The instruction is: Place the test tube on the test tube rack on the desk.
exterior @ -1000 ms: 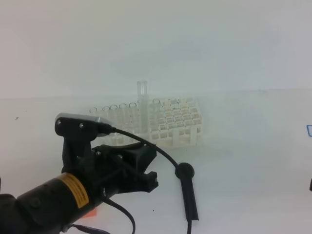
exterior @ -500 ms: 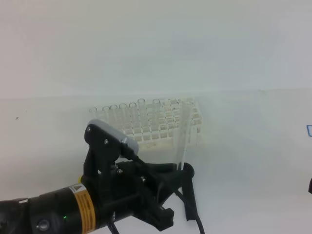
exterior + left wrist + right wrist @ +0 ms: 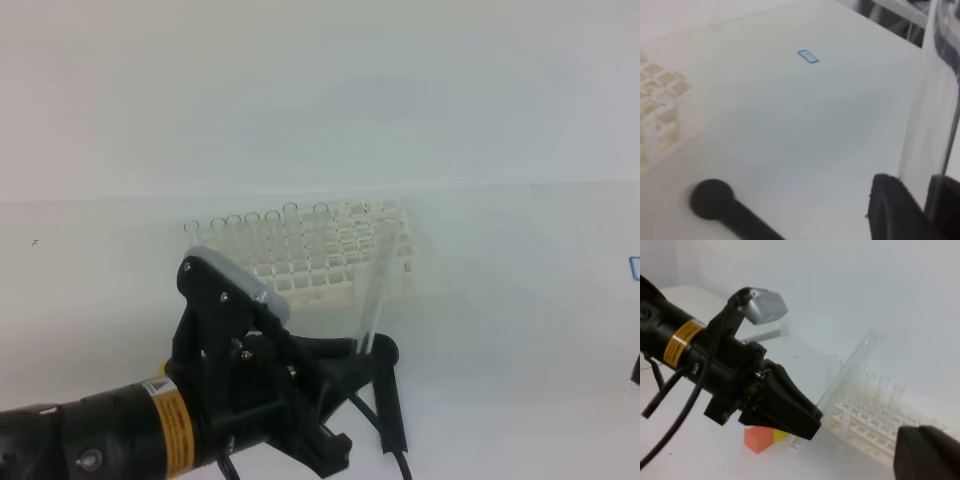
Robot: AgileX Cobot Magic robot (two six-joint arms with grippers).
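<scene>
2 arms share this scene, though only the left one shows fully. The left gripper [image 3: 352, 362] is clamped on the tube [image 3: 376, 285], which leans tilted above the desk [image 3: 520, 300], its upper end in front of the rack [image 3: 340, 250] and its lower end caught in the black jaws. From the right wrist view the tube [image 3: 847, 367] slants up from those jaws toward the rack [image 3: 875, 427], outside its holes. Several other clear tubes stand in the rack's back row. A black tool [image 3: 385, 395] lies on the desk just beside the gripper. An orange block [image 3: 758, 438] sits beneath the left arm. The right gripper [image 3: 927, 455], a dark shape at the frame's corner, is closed on nothing.
</scene>
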